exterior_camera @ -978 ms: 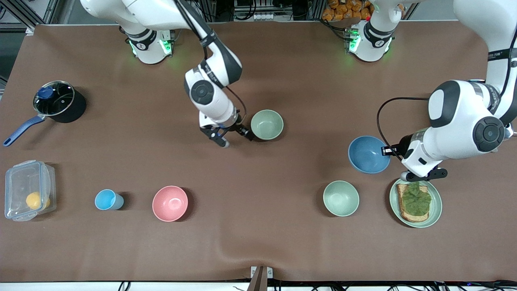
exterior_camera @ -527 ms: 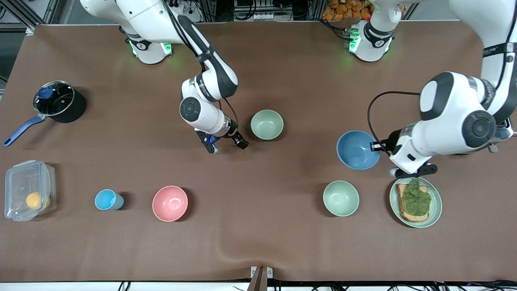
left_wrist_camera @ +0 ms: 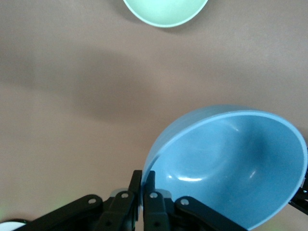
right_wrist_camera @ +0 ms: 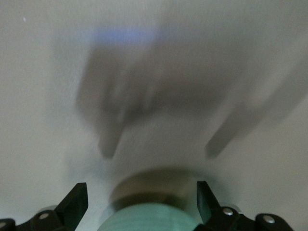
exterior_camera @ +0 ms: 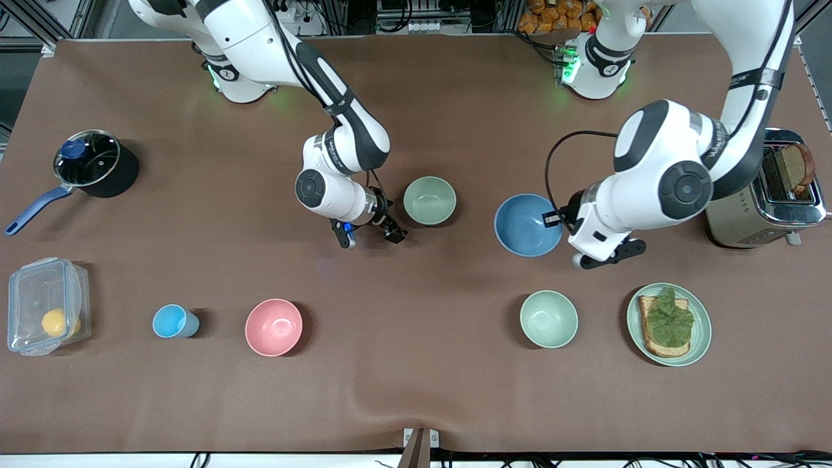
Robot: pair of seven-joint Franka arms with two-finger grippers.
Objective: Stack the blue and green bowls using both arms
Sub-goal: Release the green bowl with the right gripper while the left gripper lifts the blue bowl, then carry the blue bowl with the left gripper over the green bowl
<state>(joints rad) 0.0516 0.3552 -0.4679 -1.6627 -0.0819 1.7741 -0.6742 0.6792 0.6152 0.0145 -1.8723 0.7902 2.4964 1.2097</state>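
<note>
Desk point(exterior_camera: 416, 390), brown matte cover, slight ripple at the edge nearest the front camera. Front view alone takes in both arms and the whole spread.

Left gripper point(left_wrist_camera: 143, 185) is clamped on the rim of the blue bowl point(exterior_camera: 528, 225), bowl carried tilted above the desk between the green bowl point(exterior_camera: 429, 200) and the toaster point(exterior_camera: 767, 195); only the left wrist view shows the fingers point(left_wrist_camera: 136, 185) pinching the thin rim.

Right gripper point(exterior_camera: 369, 235) is spread wide, low, just beside the green bowl at the right arm's end; right wrist view shows the bowl's wall between the fingers.

Round about: lidded saucepan point(exterior_camera: 94, 162), clear lidded box point(exterior_camera: 45, 305), plate with toast point(exterior_camera: 669, 324), mint bowl point(exterior_camera: 548, 318), pink bowl point(exterior_camera: 273, 327), small blue cup point(exterior_camera: 172, 321).
</note>
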